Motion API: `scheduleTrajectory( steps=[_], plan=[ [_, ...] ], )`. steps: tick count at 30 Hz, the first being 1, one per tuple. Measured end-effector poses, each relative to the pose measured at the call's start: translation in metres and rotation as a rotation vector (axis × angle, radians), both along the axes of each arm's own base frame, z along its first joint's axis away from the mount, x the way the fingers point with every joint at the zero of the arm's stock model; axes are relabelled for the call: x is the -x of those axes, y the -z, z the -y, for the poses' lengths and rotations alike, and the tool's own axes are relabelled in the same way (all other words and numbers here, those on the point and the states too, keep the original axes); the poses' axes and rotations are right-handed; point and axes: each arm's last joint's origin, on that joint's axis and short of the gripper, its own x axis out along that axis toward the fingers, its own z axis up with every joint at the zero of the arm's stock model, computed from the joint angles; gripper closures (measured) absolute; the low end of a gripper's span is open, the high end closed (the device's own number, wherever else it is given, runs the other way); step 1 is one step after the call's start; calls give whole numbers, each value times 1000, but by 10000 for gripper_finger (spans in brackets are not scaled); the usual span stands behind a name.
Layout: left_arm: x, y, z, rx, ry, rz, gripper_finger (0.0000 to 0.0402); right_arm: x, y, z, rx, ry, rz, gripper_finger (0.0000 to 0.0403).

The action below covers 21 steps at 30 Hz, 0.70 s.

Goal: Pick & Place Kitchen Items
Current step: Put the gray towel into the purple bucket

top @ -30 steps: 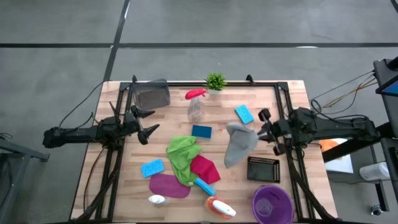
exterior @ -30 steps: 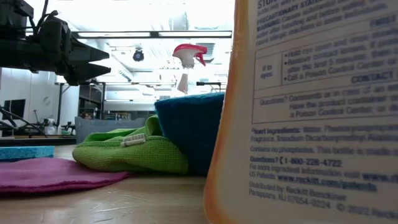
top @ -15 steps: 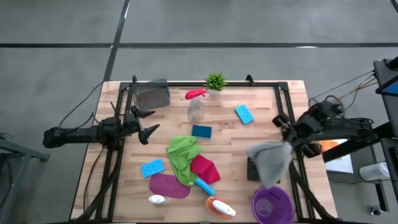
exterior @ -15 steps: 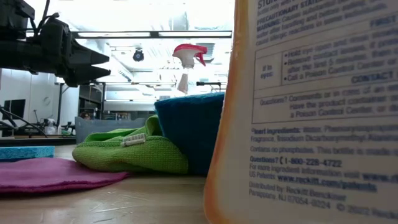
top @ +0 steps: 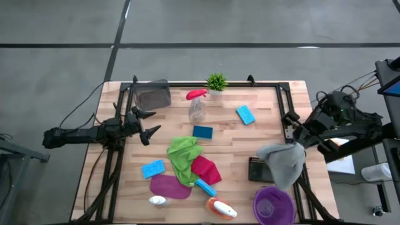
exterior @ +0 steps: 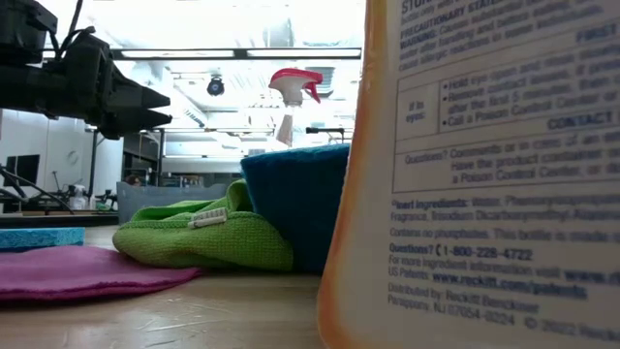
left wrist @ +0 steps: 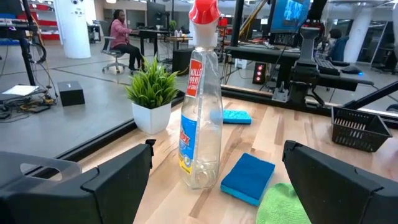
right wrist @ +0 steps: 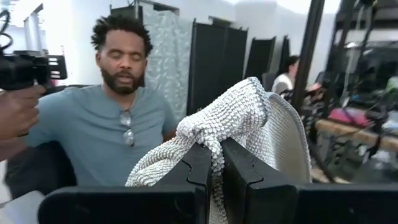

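My right gripper (top: 296,141) is shut on a grey cloth (top: 284,164) at the table's right edge, above a black basket (top: 257,170). My left gripper (top: 147,122) waits open at the table's left, level, pointing at a clear red-topped spray bottle (left wrist: 200,112) that stands upright. A green cloth (top: 183,156), a magenta cloth (top: 206,169) and a purple cloth (top: 170,186) lie mid-table. Three blue sponges (top: 202,132) (top: 245,114) (top: 153,169) lie flat. A white bottle (top: 157,200) and an orange bottle (top: 220,208) lie near the front edge. My right gripper pinches a bunched fold of the grey cloth (right wrist: 214,140) between its two fingers (right wrist: 193,165). The fingers come in about level from the table's right side. The cloth is lifted clear of the table and hangs slack below the fingers, over the basket.
A purple bowl (top: 274,205) stands at the near right corner. A grey container (top: 154,95) sits at the far left and a small potted plant (top: 216,81) at the far edge. A person (right wrist: 118,124) sits beyond the table in the right wrist view.
My right gripper has risen and gone toward the table's right edge and a little toward its near edge, tipping up to level. The grey cloth has come up off the table's middle right and now hangs clear over the basket.
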Motion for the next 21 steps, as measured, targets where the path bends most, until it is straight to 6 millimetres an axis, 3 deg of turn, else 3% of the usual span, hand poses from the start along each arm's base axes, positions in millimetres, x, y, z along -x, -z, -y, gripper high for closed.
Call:
scheduleTrajectory(
  steps=[12,21],
  plan=[
    [0,0,0,4,0,1,36,-11,6,-23,-49,-147,-155,385],
    [0,0,0,6,-8,2,36,-20,18,-60,-13,-139,-275,385]
  ],
)
